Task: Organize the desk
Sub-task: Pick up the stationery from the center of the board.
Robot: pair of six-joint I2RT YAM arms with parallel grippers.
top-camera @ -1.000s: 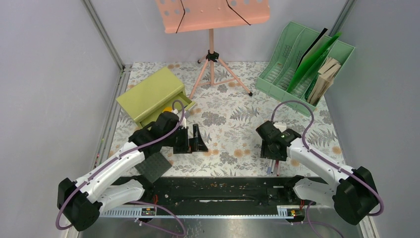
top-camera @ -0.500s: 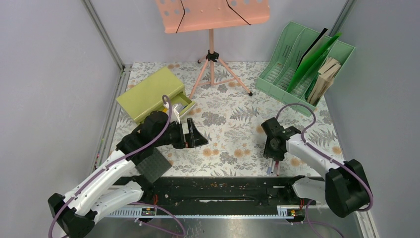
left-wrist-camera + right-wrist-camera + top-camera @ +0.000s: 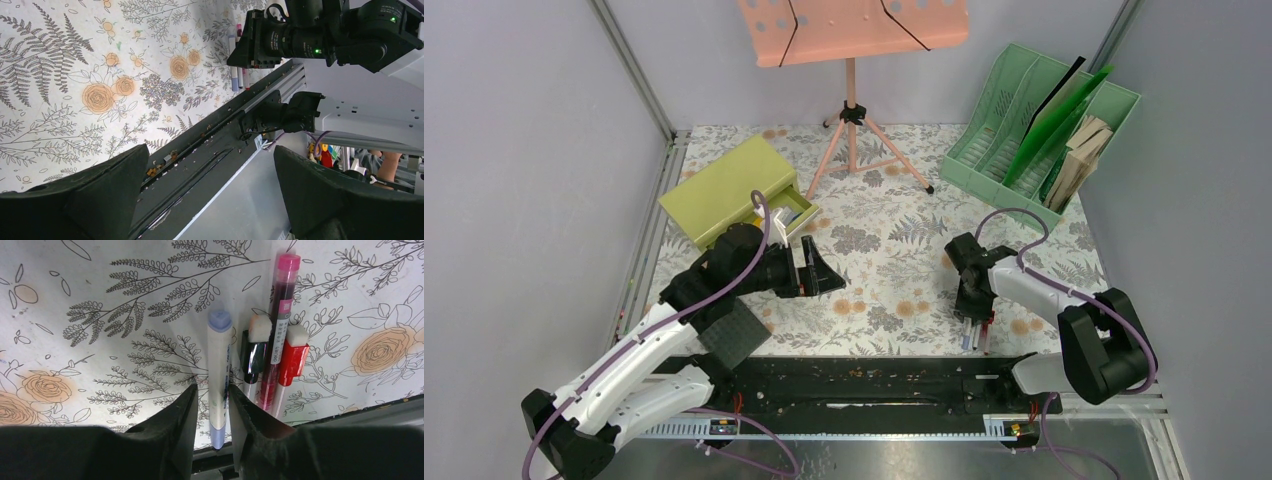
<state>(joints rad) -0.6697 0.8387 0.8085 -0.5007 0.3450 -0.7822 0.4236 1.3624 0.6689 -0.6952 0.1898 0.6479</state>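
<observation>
— Surface (image 3: 894, 250), from above?
— Fern-and-flower print, spread beneath both arms. Left tool (image 3: 819, 272) beside the olive drawer cabinet (image 3: 729, 190); right tool (image 3: 971, 320) down over pens (image 3: 974, 342) at the near edge.
— Left wrist?
— Left tool (image 3: 210, 150) spread wide, holding nothing, above the print.
— Right wrist?
— Right tool (image 3: 212, 387) narrowed about a blue-capped pen (image 3: 219, 350) lying flat on the print. Firm hold: cannot tell. Pink pen (image 3: 281, 305) just beside.

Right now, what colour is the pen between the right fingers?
White pen with bluish ends; best in right wrist view.
</observation>
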